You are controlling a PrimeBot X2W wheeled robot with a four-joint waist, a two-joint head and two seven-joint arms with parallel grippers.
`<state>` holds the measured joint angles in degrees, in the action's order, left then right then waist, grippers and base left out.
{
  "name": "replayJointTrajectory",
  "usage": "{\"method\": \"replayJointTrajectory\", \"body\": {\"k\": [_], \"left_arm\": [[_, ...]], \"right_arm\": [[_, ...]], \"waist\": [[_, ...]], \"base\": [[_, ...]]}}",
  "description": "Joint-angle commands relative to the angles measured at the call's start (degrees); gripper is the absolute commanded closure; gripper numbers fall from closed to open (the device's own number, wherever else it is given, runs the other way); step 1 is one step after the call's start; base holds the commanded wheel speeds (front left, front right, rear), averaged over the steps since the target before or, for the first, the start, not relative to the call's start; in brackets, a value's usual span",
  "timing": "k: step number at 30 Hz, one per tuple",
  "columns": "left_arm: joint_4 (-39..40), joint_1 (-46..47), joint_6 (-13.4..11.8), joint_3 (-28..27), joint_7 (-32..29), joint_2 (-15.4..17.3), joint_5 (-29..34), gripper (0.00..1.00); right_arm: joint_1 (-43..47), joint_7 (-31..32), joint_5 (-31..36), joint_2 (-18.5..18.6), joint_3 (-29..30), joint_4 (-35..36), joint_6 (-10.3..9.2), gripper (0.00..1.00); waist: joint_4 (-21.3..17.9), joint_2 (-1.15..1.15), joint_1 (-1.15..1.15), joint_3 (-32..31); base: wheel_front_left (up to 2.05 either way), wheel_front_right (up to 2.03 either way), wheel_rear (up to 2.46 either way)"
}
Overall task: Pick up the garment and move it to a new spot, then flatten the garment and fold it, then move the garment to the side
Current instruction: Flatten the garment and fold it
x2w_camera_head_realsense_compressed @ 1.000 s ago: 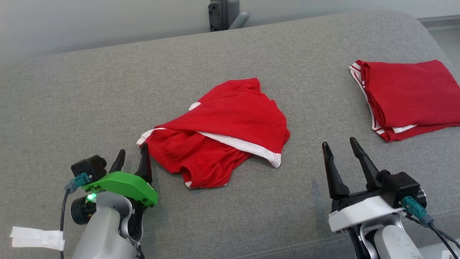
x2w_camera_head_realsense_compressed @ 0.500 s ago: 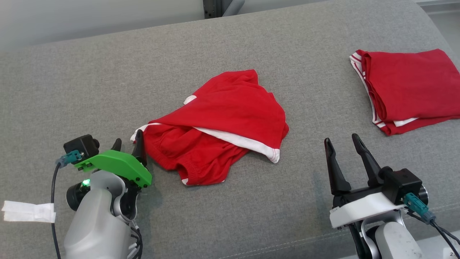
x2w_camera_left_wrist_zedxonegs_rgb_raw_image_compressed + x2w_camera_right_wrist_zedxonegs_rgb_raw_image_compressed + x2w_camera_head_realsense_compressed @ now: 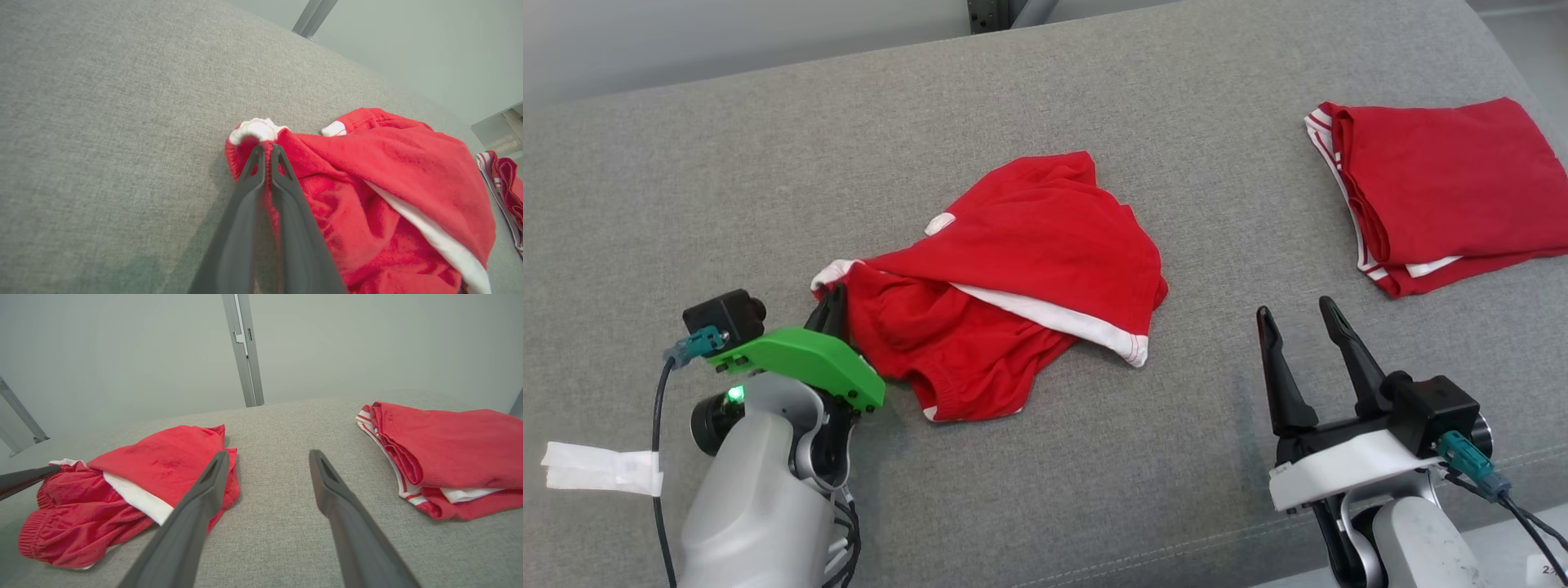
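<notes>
- Left pincer [image 3: 265,149]: open a second ago, now clamped on garment [image 3: 1029,269] at its 9 o'clock edge.
- Right pincer [image 3: 1294,310]: open, idle.
- Pick-up: grasp looks made, lift pending.

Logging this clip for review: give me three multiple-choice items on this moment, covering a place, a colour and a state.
1. Where on the cushion is the folded garment?
A. far right
B. far left
C. dead centre
2. The crumpled garment has trim that is:
A. blue
B. white
C. yellow
3. The left end effector is:
A. open above the cloth
B. open, resting aside
C. shut on the crumpled garment's edge
Answers: A, it lies at the head view's right; B, white bands show; C, its fingers pinch the cloth.
</notes>
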<state>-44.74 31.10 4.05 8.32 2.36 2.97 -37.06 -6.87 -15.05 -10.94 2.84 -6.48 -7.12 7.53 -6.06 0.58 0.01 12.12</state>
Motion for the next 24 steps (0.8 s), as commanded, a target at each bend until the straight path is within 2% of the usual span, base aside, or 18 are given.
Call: {"method": "replayJointTrajectory", "body": {"k": [1,9,14,17,19,24], "left_arm": [[0.8,1.7,0.6,0.7,2.3,0.1,0.8,1.0],[3.0,4.8,2.0,4.1,8.3,0.7,4.3,1.0],[8.8,6.2,3.2,9.6,10.6,1.3,6.9,1.0],[16.4,1.2,3.4,16.3,9.4,3.0,4.0,1.0],[20.4,-2.5,3.4,19.2,8.3,5.4,1.8,1.0],[27.7,-13.5,3.4,21.0,7.1,9.6,-1.8,1.0]], "right_arm": [[-0.6,-0.1,-0.3,0.1,0.4,-0.2,-0.09,0.0],[-0.5,-0.1,-0.4,0.1,0.7,-0.3,-0.09,0.0],[-0.1,-0.1,-0.4,0.1,0.9,-0.5,-0.09,0.0],[0.6,-0.1,-0.3,0.1,0.9,-0.6,-0.09,0.0],[0.9,-0.1,-0.3,0.1,1.1,-0.5,-0.09,0.0],[2.0,-0.1,-0.1,0.1,1.7,-0.5,-0.09,0.0]], "waist": [[-0.1,-0.58,-0.01,0.0],[0.3,-0.58,-0.01,-1.0],[0.9,-0.58,-0.01,-1.8],[1.2,-0.58,-0.01,-2.6],[1.4,-0.58,-0.01,-2.8],[2.5,-0.58,-0.01,-3.5]], "base": [[0.0,0.0,0.0],[0.0,0.0,0.0],[0.0,0.0,0.0],[0.0,0.0,0.0],[0.0,0.0,0.0],[0.0,0.0,0.0]]}}
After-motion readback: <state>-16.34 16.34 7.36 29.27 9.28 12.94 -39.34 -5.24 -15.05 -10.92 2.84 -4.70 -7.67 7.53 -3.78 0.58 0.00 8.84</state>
